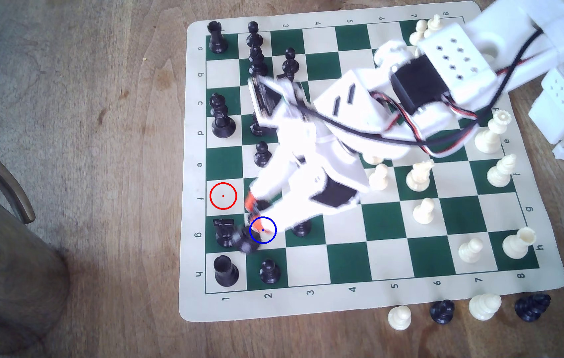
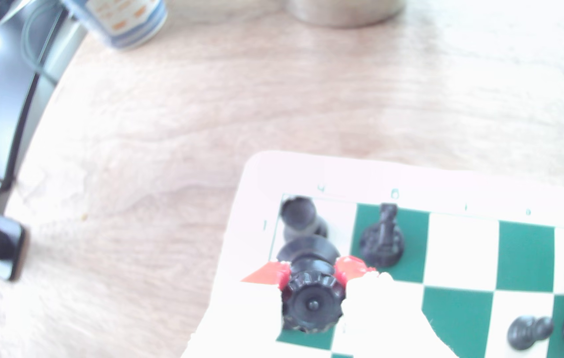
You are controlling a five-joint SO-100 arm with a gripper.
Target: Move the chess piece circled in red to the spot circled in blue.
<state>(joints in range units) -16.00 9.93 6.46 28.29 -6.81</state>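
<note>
Evidently, step in hand: the carry was judged to be nearly done, the black queen (image 2: 312,303) having been lifted off its red-ringed square (image 1: 223,196), which lay bare, and brought to the edge of the blue-ringed square (image 1: 263,230).
Gripper: the gripper (image 2: 311,275) was seen clamped on the queen just under its notched coronet, one red-taped fingertip (image 2: 268,273) pressed to each side of the stem.
Queen's place: in the exterior view a blurred dark shape (image 1: 244,241) hung just beside the blue ring, toward the black knight (image 1: 224,232); whether its base was touching the chess mat (image 1: 356,299) could not be told.
Attitude: in the wrist view the queen was seen from almost straight above its crown, its wide base showing beyond, so some tilt was suspected.
Next move: a small shift onto the ring's centre dot was judged to be called for, then a gentle lowering until the base sat flat, and only then a parting of the fingers.
Risk: the knight and the black rook (image 2: 299,218) stood close by, and a sideways brush was thought likely to topple one.
Containers: a patterned cup (image 2: 125,20) and a metal vessel (image 1: 5,261) were seen on the wooden table (image 1: 101,103) off the mat; their contents could not be made out.
</note>
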